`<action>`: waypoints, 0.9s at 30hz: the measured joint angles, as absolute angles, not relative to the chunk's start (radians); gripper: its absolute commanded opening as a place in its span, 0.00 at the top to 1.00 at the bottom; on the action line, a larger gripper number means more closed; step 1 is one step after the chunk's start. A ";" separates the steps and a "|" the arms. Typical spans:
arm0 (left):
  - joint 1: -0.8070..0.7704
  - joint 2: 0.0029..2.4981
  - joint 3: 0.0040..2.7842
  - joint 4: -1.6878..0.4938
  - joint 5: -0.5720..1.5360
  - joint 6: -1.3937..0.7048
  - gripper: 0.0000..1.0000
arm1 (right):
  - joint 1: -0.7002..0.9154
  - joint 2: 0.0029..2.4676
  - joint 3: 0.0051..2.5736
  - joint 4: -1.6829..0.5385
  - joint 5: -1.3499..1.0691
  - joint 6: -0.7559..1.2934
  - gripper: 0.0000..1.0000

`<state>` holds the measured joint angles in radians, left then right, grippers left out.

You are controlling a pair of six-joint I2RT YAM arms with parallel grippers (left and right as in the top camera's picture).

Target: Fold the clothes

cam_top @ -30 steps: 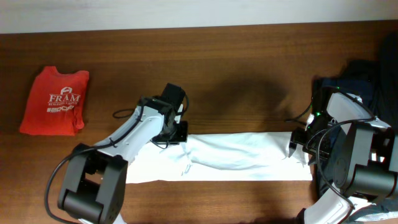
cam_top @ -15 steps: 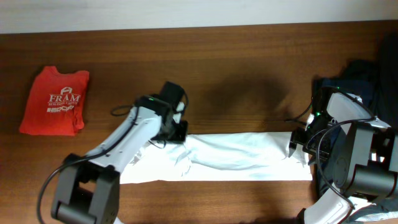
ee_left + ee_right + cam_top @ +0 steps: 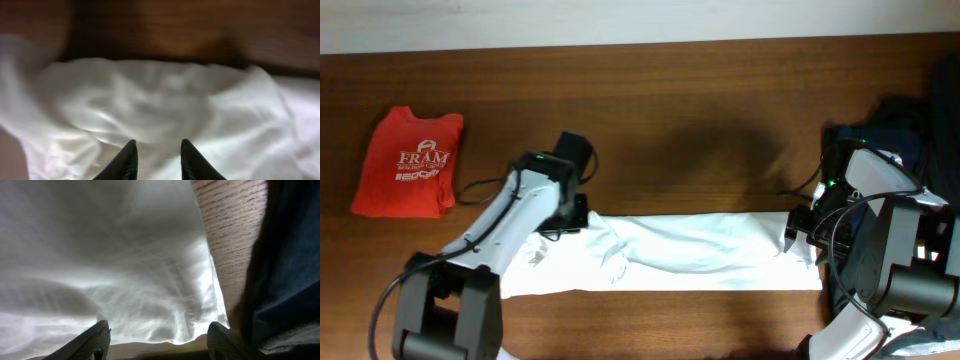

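The clothes in work are a white T-shirt [image 3: 700, 250], lying as a long narrow band across the front of the brown table [image 3: 700, 130]. My left gripper [image 3: 563, 215] hovers at the band's rumpled upper left edge. In the left wrist view its dark fingertips [image 3: 129, 150] stand a little apart over creased white cloth [image 3: 150, 100], with nothing pinched between them. My right gripper [image 3: 796, 235] stays at the band's right end. It is wide open [image 3: 157, 330] above the stitched hem [image 3: 180, 285], holding nothing.
A folded red T-shirt [image 3: 408, 163] with white lettering lies at the far left. A heap of dark blue clothing [image 3: 890, 125] sits at the right edge, close beside the right gripper [image 3: 290, 270]. Bare wood stretches behind the white band.
The left gripper has opened and slid left along the shirt's upper edge, leaving the cloth there more rumpled. The right arm has not moved.
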<state>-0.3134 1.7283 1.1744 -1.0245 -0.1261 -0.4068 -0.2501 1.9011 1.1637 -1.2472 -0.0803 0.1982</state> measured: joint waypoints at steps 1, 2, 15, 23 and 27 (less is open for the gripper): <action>-0.288 1.729 1.173 -1.016 -0.133 -0.409 0.68 | -0.250 1.901 1.164 -1.248 -0.081 0.198 0.34; -0.255 1.729 1.172 -0.996 -0.136 -0.410 0.66 | -0.250 1.901 1.164 -1.248 -0.083 0.198 0.33; 0.036 1.723 0.950 -0.709 -0.101 -0.408 0.56 | -0.250 1.901 1.164 -1.239 -0.096 0.198 0.30; 0.149 1.715 0.908 -0.476 -0.070 -0.356 0.52 | -0.243 1.901 1.164 -1.193 -0.159 0.099 0.22; 0.189 1.728 0.944 -0.493 -0.054 -0.313 0.36 | -0.241 1.901 1.164 -1.164 -0.204 0.032 0.17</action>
